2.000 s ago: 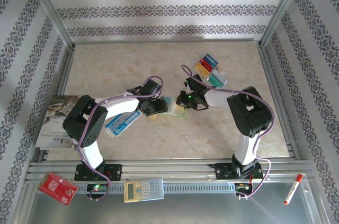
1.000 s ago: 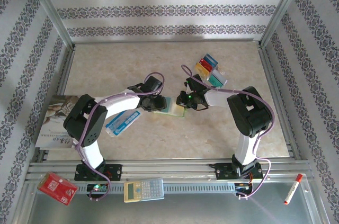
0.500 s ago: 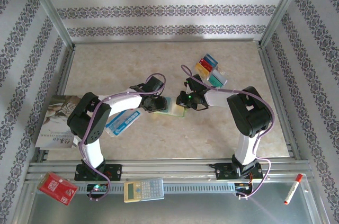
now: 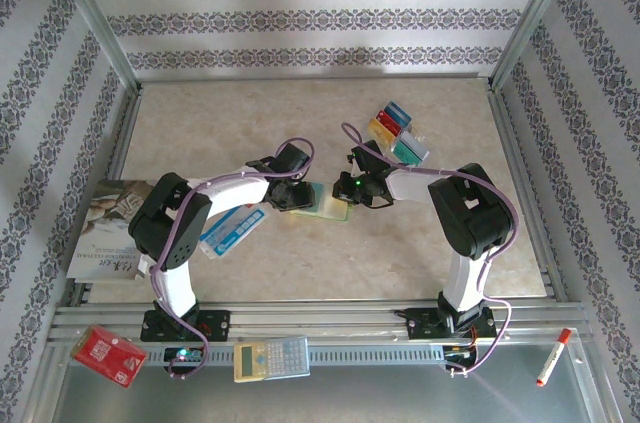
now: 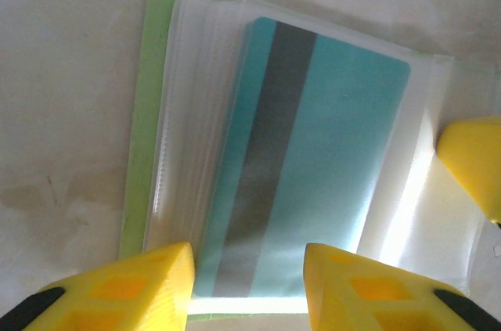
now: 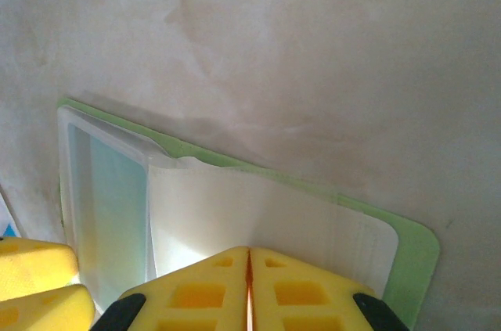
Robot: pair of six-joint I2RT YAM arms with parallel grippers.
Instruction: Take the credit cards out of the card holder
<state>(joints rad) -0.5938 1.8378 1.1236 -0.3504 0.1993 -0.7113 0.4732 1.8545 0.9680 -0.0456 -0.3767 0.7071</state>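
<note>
The lime-green card holder (image 4: 333, 209) (image 5: 141, 151) (image 6: 416, 253) lies open on the table, its clear sleeves spread. A teal credit card (image 5: 329, 151) (image 6: 117, 198) with a dark stripe sits in the top sleeve. My left gripper (image 4: 291, 196) (image 5: 249, 268) is open, one fingertip at each side of that card's near end. My right gripper (image 4: 350, 195) (image 6: 249, 251) is shut on a lifted clear sleeve leaf of the holder; one of its fingers (image 5: 473, 163) shows beside the card. Blue, yellow, red and teal credit cards (image 4: 395, 133) lie fanned out behind the right gripper.
A blue-and-white packet (image 4: 230, 230) lies under the left arm, and a magazine (image 4: 105, 228) hangs over the table's left edge. On the near rail are a red board (image 4: 108, 355), a calculator (image 4: 272, 358) and a marker (image 4: 553, 356).
The left arm has swung a little and brought its gripper slightly closer to the holder's left end. The right gripper and the holder have stayed put.
</note>
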